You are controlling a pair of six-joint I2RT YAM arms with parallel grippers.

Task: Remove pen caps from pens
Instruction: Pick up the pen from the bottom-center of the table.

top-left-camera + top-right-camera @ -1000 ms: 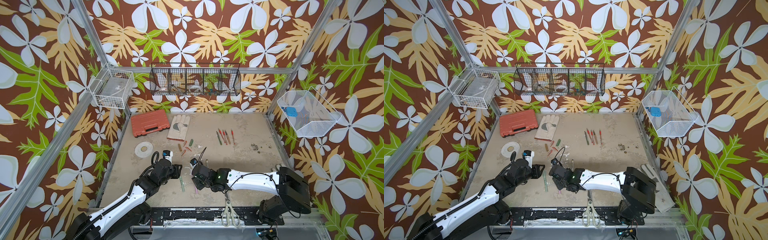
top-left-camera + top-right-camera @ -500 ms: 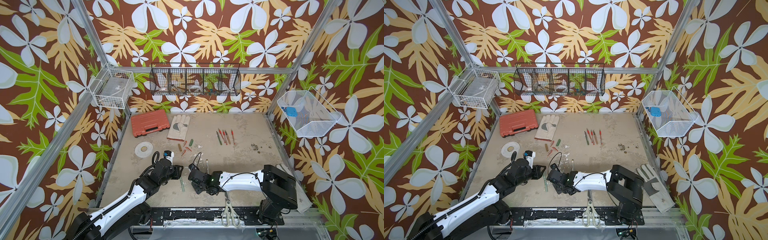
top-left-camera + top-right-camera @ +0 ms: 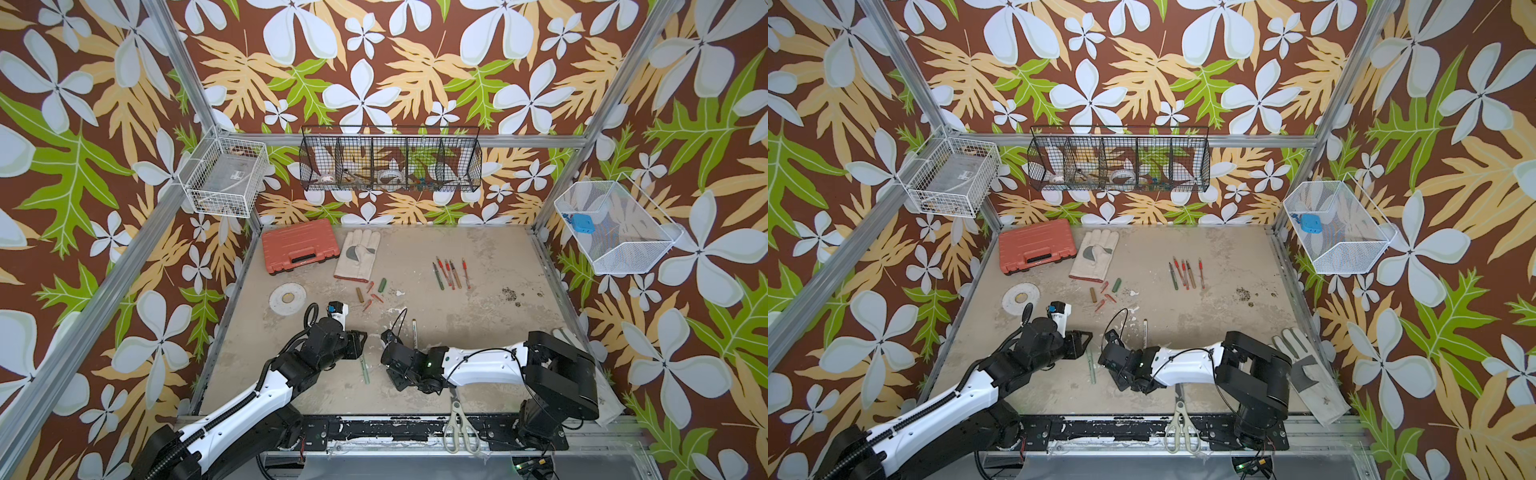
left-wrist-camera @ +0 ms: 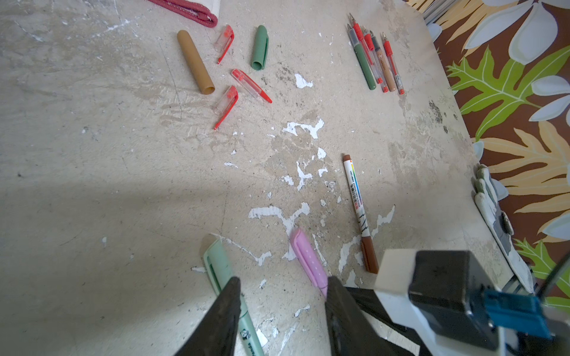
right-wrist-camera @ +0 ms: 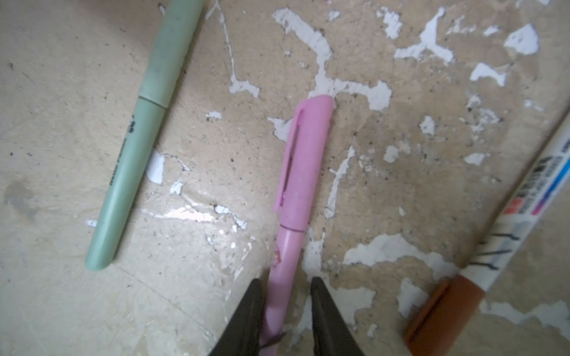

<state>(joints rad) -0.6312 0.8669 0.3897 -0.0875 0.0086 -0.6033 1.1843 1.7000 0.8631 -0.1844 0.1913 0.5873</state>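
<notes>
A capped pink pen [image 5: 291, 246] lies on the table with its barrel between the fingers of my right gripper [image 5: 286, 282]. One finger touches the barrel and a narrow gap shows at the other. The pink cap [image 5: 308, 154] points toward the back of the table; my left gripper [image 4: 282, 282] is open and holds nothing. A capped pale green pen [image 4: 220, 268] lies beside one left finger. A white-and-brown pen [image 4: 356, 197] lies close by. Loose pen caps, tan [image 4: 195, 61], dark green [image 4: 259, 46] and red-clear [image 4: 226, 104], lie further back, beside a row of uncapped pens [image 3: 451, 272].
Grey-handled scissors [image 3: 457, 424] rest on the front rail. An orange case [image 3: 301, 245], a work glove [image 3: 357, 253] and a white disc [image 3: 287, 297] sit at the back left. A second glove [image 3: 1308, 374] lies at the right edge. Wire baskets hang on the walls.
My right gripper has moved down and its jaws have narrowed round the pink pen's barrel. The left gripper has stayed almost where it was.
</notes>
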